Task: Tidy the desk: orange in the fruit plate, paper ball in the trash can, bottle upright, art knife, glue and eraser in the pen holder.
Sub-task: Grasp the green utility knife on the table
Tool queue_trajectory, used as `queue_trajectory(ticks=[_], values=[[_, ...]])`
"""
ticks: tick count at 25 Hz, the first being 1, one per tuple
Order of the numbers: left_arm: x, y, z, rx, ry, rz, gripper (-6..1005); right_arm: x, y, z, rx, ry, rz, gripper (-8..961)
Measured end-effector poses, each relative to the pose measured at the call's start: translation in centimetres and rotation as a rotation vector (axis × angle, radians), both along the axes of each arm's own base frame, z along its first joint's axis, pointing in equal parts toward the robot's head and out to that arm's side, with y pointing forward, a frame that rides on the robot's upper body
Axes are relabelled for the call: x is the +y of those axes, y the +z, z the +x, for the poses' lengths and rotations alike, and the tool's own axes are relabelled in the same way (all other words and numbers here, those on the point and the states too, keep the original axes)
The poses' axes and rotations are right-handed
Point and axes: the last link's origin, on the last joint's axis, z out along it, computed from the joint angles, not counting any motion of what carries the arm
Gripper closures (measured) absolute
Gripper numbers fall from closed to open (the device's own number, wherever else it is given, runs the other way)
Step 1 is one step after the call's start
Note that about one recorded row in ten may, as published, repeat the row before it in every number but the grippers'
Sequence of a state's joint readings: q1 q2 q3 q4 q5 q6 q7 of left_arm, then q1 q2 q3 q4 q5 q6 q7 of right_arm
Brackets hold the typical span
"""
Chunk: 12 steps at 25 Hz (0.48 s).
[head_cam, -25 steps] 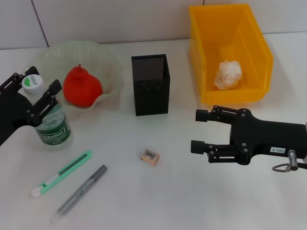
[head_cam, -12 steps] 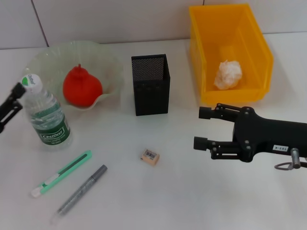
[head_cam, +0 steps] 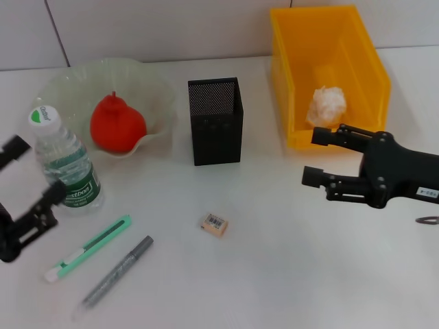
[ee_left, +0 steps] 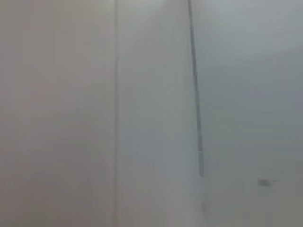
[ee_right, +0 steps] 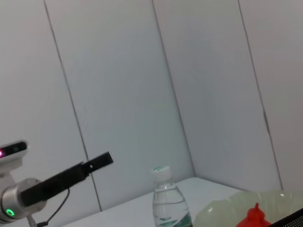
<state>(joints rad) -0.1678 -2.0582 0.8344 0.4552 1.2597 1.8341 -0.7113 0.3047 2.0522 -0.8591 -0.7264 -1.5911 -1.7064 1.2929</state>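
White bench and a pale panelled wall behind it fill the scene. On the bench the bottle stands upright, its long axis vertical, white cap up and dark green label low on the clear body; it stands just in front of the fruit plate. This pale green glass dish with wavy rim holds the orange, red-orange with the stem nub pointing up. In the yellow trash can lies the white crumpled paper ball. Between plate and can stands the black mesh pen holder. The small beige eraser lies flat in front of the holder, its labelled face up. A green art knife and a grey pen lie near each other, both slanted.

The left gripper is beside the bottle, fingers apart and not touching it. The right gripper hangs in front of the trash can, fingers apart, holding nothing.
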Motion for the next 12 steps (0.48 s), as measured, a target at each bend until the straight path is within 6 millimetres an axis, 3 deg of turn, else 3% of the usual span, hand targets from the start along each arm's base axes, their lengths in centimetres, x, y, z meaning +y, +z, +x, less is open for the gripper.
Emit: queue_trajectory(ticks=[6, 7, 12], values=[[-0.4, -1.6, 0.8, 0.011, -0.023, -0.249, 201, -1.9, 1.2, 0.8, -0.045, 0.069, -0.086, 127], [0.1, -1.9, 1.1, 0.026, 0.007, -0.358, 201, -2.7, 1.7, 1.4, -0.061, 0.079, -0.114, 127], [0.6, -0.9, 1.6, 0.077, 0.061, -0.445, 202, -3.8, 2.9, 3.2, -0.084, 0.025, -0.075, 127]])
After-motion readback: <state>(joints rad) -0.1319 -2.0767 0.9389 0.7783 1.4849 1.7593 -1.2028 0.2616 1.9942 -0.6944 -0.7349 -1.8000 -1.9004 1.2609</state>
